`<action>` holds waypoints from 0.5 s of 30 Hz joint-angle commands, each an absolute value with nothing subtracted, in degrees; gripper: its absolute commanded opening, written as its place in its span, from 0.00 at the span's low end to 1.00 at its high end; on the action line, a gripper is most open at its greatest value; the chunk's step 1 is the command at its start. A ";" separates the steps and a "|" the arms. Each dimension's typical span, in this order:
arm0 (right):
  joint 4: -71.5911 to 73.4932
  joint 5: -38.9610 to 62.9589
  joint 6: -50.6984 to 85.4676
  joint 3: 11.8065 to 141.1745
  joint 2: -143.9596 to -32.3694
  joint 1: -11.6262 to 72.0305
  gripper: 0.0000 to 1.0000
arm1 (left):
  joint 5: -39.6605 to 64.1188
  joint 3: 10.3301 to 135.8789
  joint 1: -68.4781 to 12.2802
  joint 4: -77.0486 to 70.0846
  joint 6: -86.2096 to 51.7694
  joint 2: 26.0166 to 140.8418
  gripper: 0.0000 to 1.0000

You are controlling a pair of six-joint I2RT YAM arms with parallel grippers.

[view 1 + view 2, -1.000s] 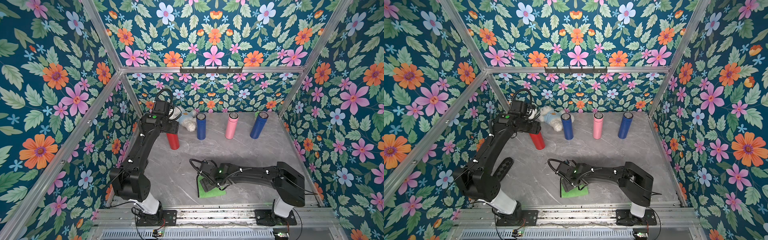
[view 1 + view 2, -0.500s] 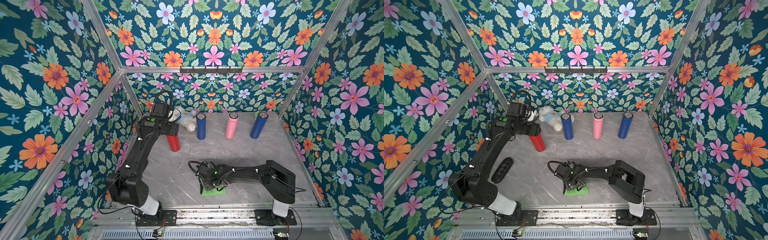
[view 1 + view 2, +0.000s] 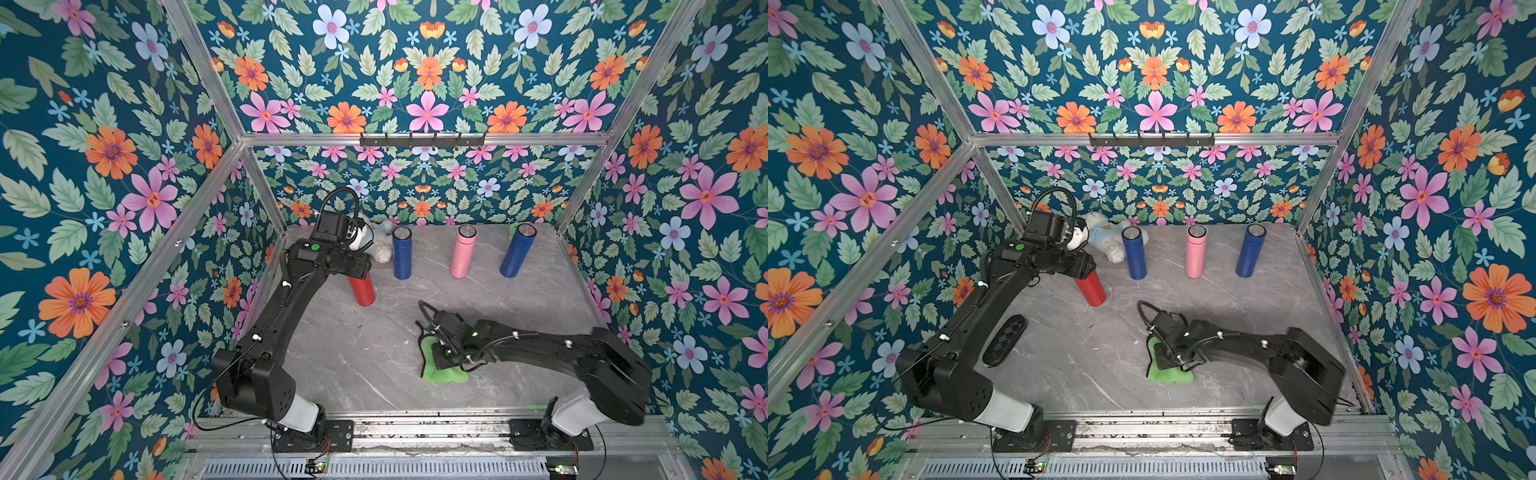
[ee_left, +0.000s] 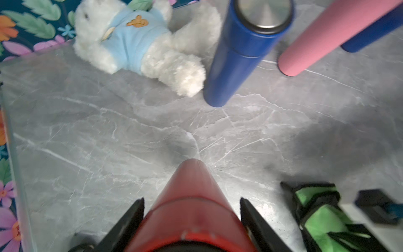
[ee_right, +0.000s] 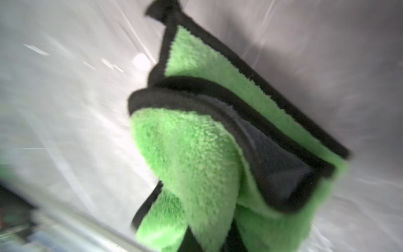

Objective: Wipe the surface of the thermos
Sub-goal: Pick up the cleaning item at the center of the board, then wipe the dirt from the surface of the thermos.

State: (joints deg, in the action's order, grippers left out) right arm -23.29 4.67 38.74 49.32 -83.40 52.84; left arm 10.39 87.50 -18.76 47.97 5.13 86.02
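Red thermos (image 3: 363, 291) leaned at the far left of the grey marble table (image 3: 353, 361), its top clamped between the partly spread jaws of the left claw (image 4: 192, 201). Nearer and to the right, the right claw (image 3: 439, 358) was pinched fully shut on a bunched green cloth (image 3: 446, 376). A teddy bear (image 3: 1104, 237), blue thermos (image 3: 402, 253), pink thermos (image 3: 463, 251) and second blue thermos (image 3: 516, 251) lined the far edge.
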 commanded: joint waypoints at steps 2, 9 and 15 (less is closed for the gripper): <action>-17.59 12.37 38.16 46.54 -71.53 46.93 0.00 | 15.66 86.08 -22.08 42.93 8.84 85.88 0.00; -18.64 15.73 37.35 49.62 -62.00 37.23 0.00 | 12.49 86.34 -31.30 41.90 11.71 89.64 0.00; -13.31 19.11 37.71 53.00 -65.30 34.59 0.00 | 10.33 84.53 -38.54 38.42 13.94 90.46 0.00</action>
State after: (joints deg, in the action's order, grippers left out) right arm -18.02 16.01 37.28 51.77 -63.59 34.96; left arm 11.40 84.66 -36.95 42.04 11.44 90.52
